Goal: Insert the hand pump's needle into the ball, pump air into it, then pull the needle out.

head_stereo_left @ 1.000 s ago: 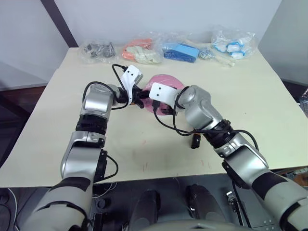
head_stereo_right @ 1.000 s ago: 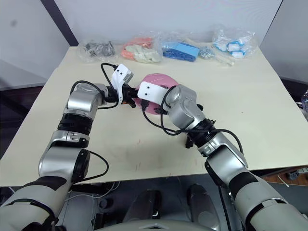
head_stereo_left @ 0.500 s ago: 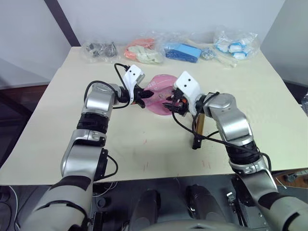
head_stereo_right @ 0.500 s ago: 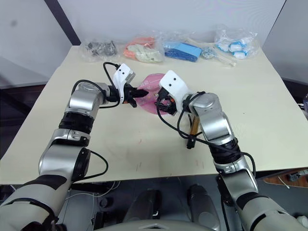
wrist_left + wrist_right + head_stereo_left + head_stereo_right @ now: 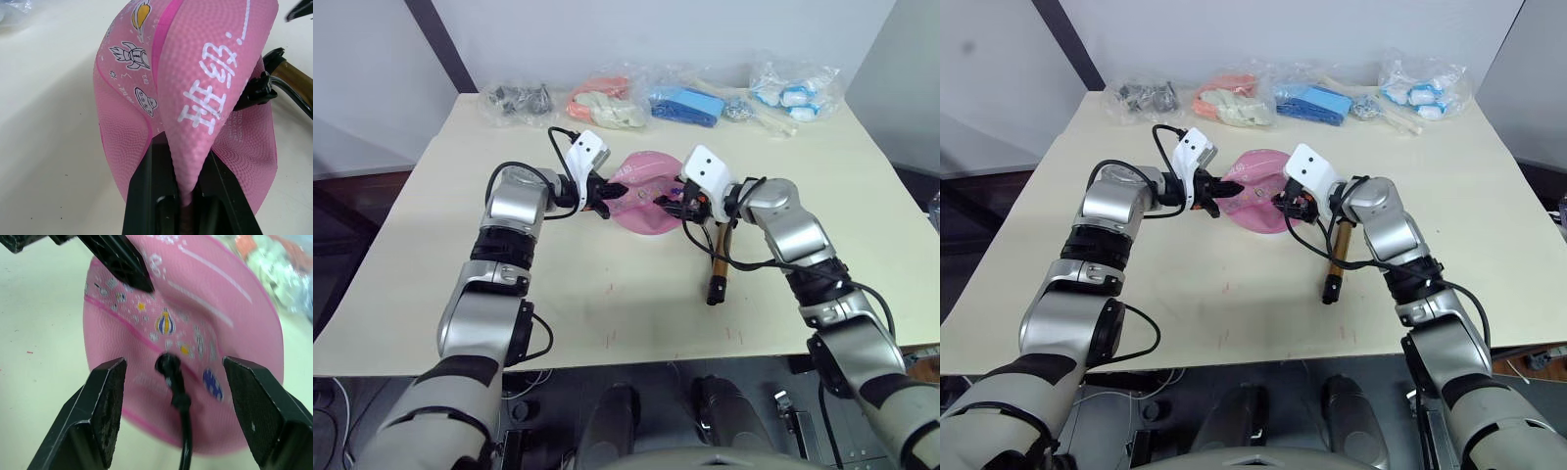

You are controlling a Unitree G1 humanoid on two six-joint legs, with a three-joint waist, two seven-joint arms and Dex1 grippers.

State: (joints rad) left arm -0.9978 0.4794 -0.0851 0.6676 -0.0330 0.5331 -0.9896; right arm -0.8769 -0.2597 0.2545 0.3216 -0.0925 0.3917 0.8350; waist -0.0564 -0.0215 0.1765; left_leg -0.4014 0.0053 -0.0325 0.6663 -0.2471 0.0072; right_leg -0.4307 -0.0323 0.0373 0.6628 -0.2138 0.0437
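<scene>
Right now the limp ball (image 5: pixel 641 191) lies mid-bench (image 5: pixel 607 313), a fold pinched in the left tool (image 5: pixel 188 196). The right tool (image 5: pixel 171 416) gapes beside it, needle (image 5: pixel 168 367) seated in the ball; hand pump (image 5: pixel 719 257) alongside.

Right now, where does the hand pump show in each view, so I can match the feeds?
Left eye: the hand pump lies on the table, right of the ball.
Right eye: same spot.
Left wrist: its bronze end peeks from behind the ball.
Right wrist: its black hose runs to the ball's valve.
Shared landmark: the pink ball.
</scene>
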